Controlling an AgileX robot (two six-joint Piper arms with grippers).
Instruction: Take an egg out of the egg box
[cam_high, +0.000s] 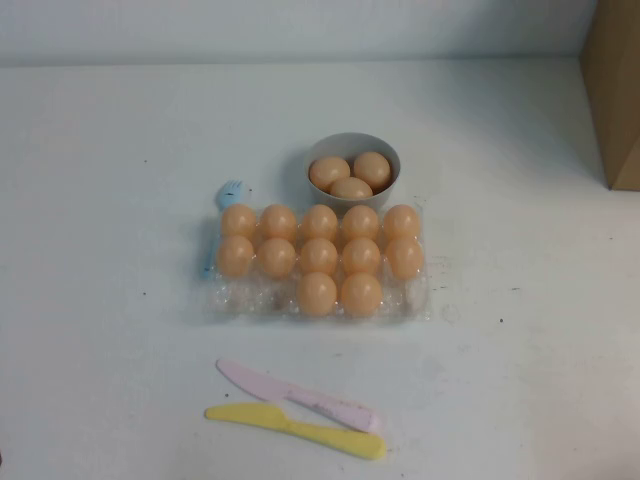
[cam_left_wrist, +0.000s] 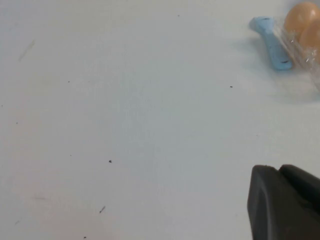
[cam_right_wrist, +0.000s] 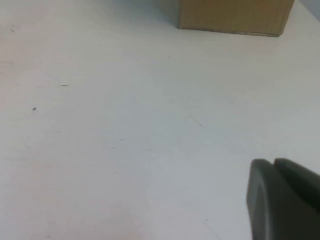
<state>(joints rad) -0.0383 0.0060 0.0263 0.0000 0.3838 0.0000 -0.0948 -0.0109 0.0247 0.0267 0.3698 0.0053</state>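
Observation:
The clear plastic egg box (cam_high: 243, 298) sits at the table's middle and holds several peach-orange eggs. Its back and middle rows are full. The front row holds two eggs (cam_high: 317, 293), with empty cups on either side of them. A corner of the egg box (cam_left_wrist: 314, 62) and two eggs (cam_left_wrist: 300, 18) show in the left wrist view. My left gripper (cam_left_wrist: 279, 169) is shut and empty over bare table to the left of the box. My right gripper (cam_right_wrist: 274, 162) is shut and empty over bare table on the right. Only the tip of my left gripper shows in the high view.
A round grey bowl (cam_high: 386, 152) with three eggs stands just behind the egg box. A blue fork (cam_high: 228, 192) lies at the box's back left corner (cam_left_wrist: 272, 45). A pink knife (cam_high: 300, 395) and a yellow knife (cam_high: 300, 428) lie in front. A cardboard box (cam_high: 615, 90) stands at the back right (cam_right_wrist: 232, 15).

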